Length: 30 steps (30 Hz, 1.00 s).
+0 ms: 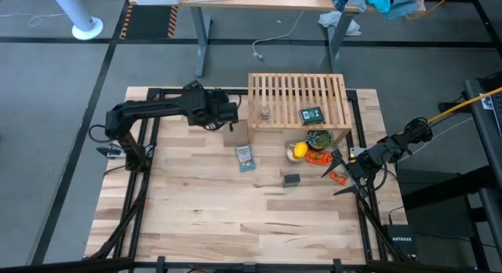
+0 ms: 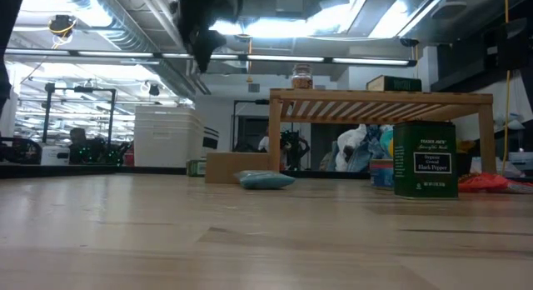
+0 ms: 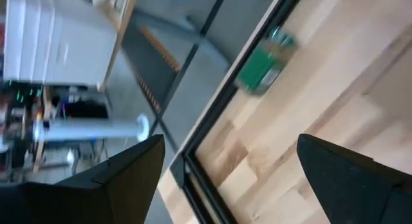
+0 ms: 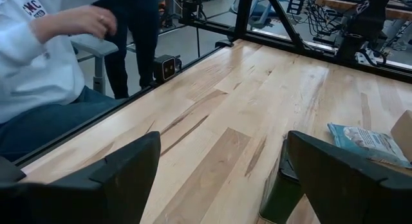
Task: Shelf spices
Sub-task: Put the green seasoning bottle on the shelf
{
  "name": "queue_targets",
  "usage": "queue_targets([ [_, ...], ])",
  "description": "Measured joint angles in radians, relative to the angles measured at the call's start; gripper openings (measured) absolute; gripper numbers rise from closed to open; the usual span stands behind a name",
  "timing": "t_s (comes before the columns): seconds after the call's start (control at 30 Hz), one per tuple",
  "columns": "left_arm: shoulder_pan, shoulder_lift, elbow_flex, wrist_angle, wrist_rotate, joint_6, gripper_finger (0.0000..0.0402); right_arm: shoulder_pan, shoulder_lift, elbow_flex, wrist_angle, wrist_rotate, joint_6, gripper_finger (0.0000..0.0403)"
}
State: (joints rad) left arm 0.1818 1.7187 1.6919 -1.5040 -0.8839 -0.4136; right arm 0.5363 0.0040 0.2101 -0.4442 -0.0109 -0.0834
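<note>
Wood of the table (image 1: 196, 226) lies bare along its near edge. The first spice I meet going inward is the pepper tin (image 2: 425, 159), right of centre. It stands upright with its long axis vertical, its label facing the near edge and its dark lid up.

My right gripper (image 4: 222, 143) hangs well above the table, off to the right-edge side of it, fingers spread wide and holding nothing. From that wrist the tin sits just ahead, closer to one finger (image 4: 347, 179) than to the other. The blue packet (image 4: 367, 141) lies beyond it.

Farther in, the lemon (image 1: 297, 152) and the potted succulent (image 1: 318, 138) sit close together at the front of the shelf (image 1: 337, 89). The pot shows a round top from above, so I judge it upright.

The shelf stands toward the far edge with its slats running near to far. On top of it the glass jar (image 1: 265, 112) stands upright and the flat tin (image 1: 312, 114) lies with its label up. My left gripper (image 1: 229, 114) hovers beside the shelf's left end over the box (image 1: 235, 133), equally wide and empty.

By my reckoning two spices are shelved and two are left, and the green container by the far edge, left of the shelf, is the one I am after. Next I must centre the left fingers on it, close, lift above the slats and set it down upright.
</note>
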Motion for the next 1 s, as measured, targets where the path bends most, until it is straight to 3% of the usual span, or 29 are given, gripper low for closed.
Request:
queue_targets([
  [0.27, 0.130, 0.000, -0.197, 0.039, 0.000, -0.121, 0.0347, 0.000, 0.000, 0.000, 0.000, 0.000, 0.000, 0.0344],
  [0.47, 0.234, 0.000, -0.291, 0.056, 0.010, -0.121, 0.0347, 0.000, 0.000, 0.000, 0.000, 0.000, 0.000, 0.0344],
  [0.57, 0.283, 0.000, -0.321, 0.115, 0.056, -0.041, 0.0347, 0.000, 0.000, 0.000, 0.000, 0.000, 0.000, 0.0344],
  [0.73, 0.353, 0.000, -0.374, 0.401, 0.177, 0.176, 0.0347, 0.000, 0.000, 0.000, 0.000, 0.000, 0.000, 0.0344],
  [1.0, 0.465, 0.000, -0.425, 0.791, 0.279, 0.466, 0.0347, 0.000, 0.000, 0.000, 0.000, 0.000, 0.000, 0.0344],
])
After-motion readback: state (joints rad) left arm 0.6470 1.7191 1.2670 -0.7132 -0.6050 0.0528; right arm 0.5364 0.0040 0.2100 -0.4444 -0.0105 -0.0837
